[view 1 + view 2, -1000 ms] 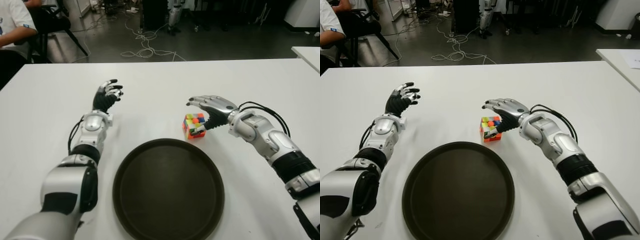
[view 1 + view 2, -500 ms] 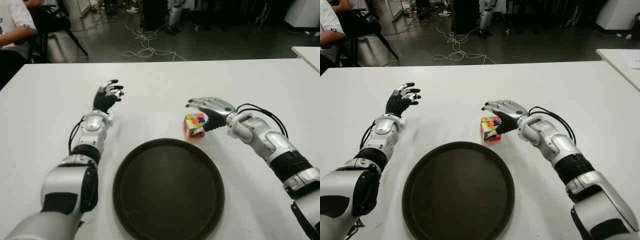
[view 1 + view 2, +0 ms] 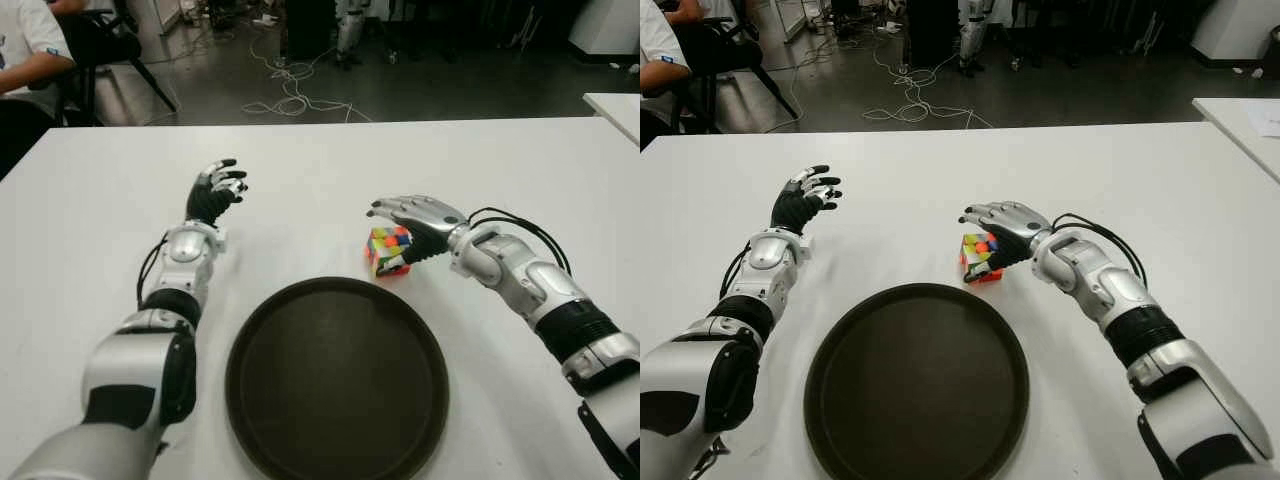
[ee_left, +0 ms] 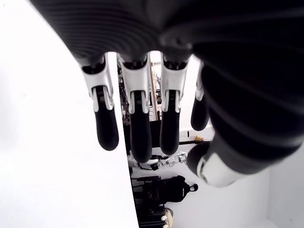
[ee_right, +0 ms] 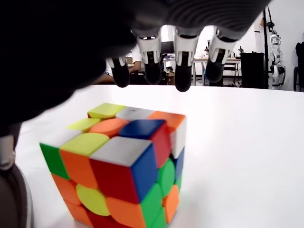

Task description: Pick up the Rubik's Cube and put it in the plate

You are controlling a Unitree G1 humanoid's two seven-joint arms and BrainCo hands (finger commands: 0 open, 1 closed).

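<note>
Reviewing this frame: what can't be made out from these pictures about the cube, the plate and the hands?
- Multicoloured Rubik's Cube: far right side hidden in eye views by the right hand; thumb contact unclear.
- Cube's underside: hidden against the white table, all views.
- Round dark plate: only a sliver in the right wrist view, cut by the edge.
- Left hand: palm not visible.

You look down from the robot's head through two eyes set side by side. Both face forward over the white table (image 3: 320,170) and share the same scene: the plate (image 3: 336,376), both arms, the room behind. Each wrist camera sits very close under its own fingers; the right one also sees the Rubik's Cube (image 5: 116,164).
</note>
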